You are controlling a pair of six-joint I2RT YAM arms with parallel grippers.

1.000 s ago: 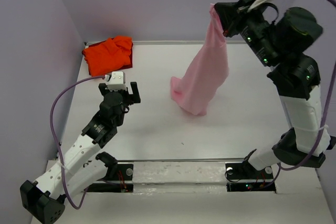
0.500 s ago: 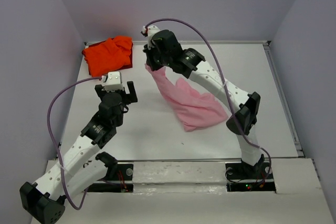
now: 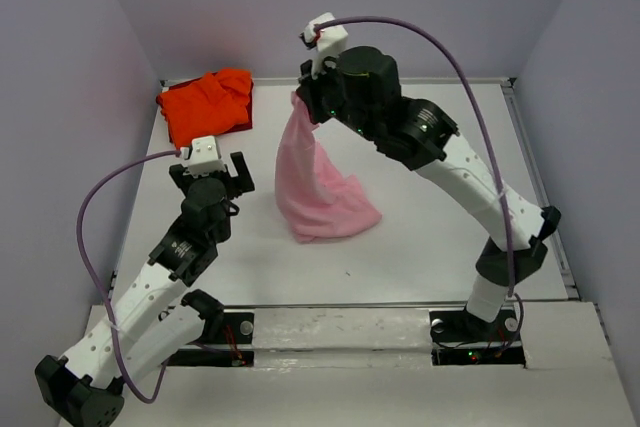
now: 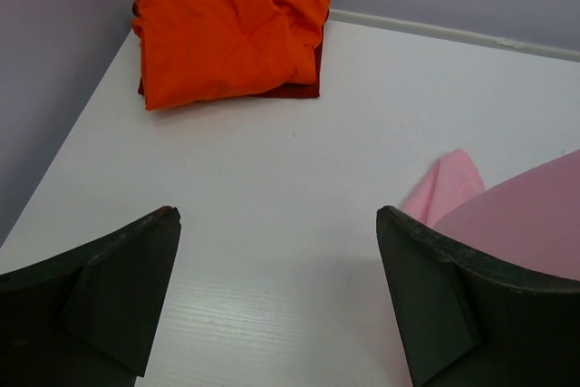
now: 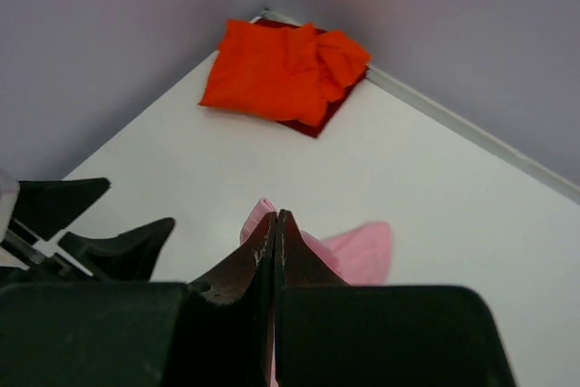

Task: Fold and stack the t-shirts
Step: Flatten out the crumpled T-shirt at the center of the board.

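pink t-shirt (image 3: 318,192), white table (image 3: 400,252), lilac walls (image 3: 200,7)

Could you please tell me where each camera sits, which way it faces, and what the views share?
Top external: fixed above and behind the left arm and right arm, looking down at the white table and the hanging light pink cloth t-shirt.
Left wrist: low over the table, facing the bright orange-red cloth t-shirt in the far-left corner; the open left gripper frames it.
Right wrist: raised, looking down toward that corner past the shut right gripper.
All show both t-shirts.
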